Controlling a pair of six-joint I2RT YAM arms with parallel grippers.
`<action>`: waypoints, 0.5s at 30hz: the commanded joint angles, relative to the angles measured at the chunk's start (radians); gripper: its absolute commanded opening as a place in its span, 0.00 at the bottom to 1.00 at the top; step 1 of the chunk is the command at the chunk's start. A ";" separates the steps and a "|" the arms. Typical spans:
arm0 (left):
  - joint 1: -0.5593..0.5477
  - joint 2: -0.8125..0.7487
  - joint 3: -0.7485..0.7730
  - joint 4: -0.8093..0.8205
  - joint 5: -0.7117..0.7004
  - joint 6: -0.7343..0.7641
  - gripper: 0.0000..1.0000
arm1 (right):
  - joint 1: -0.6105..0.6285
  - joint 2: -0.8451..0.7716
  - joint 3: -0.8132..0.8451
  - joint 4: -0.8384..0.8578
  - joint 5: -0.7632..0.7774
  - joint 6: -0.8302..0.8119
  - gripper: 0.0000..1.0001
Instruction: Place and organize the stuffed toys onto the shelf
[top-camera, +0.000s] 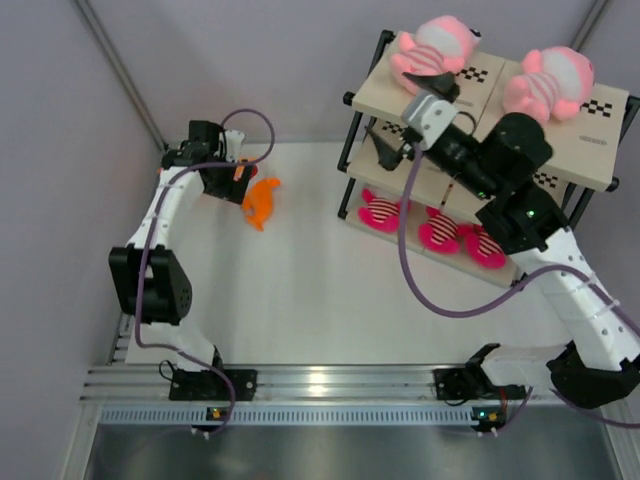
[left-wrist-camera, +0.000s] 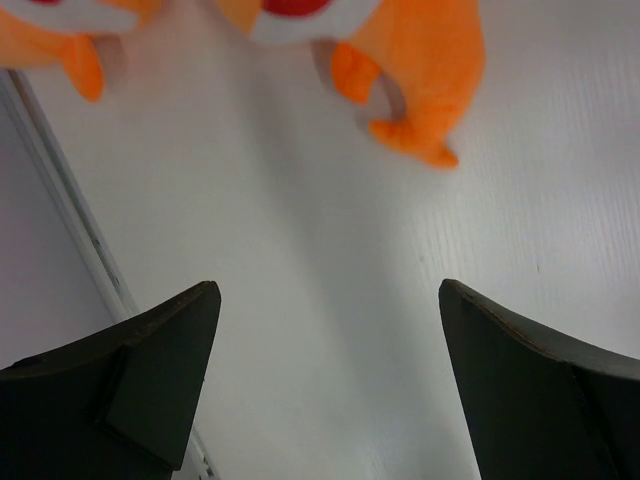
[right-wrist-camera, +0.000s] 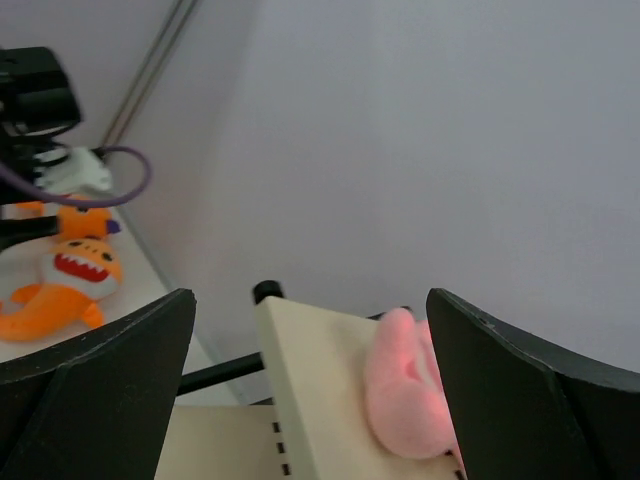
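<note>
Currently, the shelf (top-camera: 590, 130) carries two pale pink toys (top-camera: 548, 82) on its top board and three magenta striped toys (top-camera: 438, 232) lower down. At least two orange sharks lie left of the shelf, unplaced. Both the left gripper (left-wrist-camera: 330, 285) and the right gripper (right-wrist-camera: 310, 295) stand wide, empty.

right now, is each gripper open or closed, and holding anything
Left gripper: open, empty; orange plush shark lies just ahead of it.
Right gripper: open, empty, by the pale pink plush toy on the beige shelf board.
</note>
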 joint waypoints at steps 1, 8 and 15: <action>-0.016 0.166 0.172 0.148 -0.101 -0.105 0.97 | 0.100 -0.010 -0.059 0.098 0.049 -0.019 0.99; -0.019 0.564 0.580 0.165 -0.220 -0.139 0.96 | 0.244 -0.059 -0.250 0.167 0.049 -0.036 1.00; -0.018 0.760 0.719 0.177 -0.197 -0.154 0.81 | 0.346 -0.134 -0.443 0.221 0.063 0.002 0.99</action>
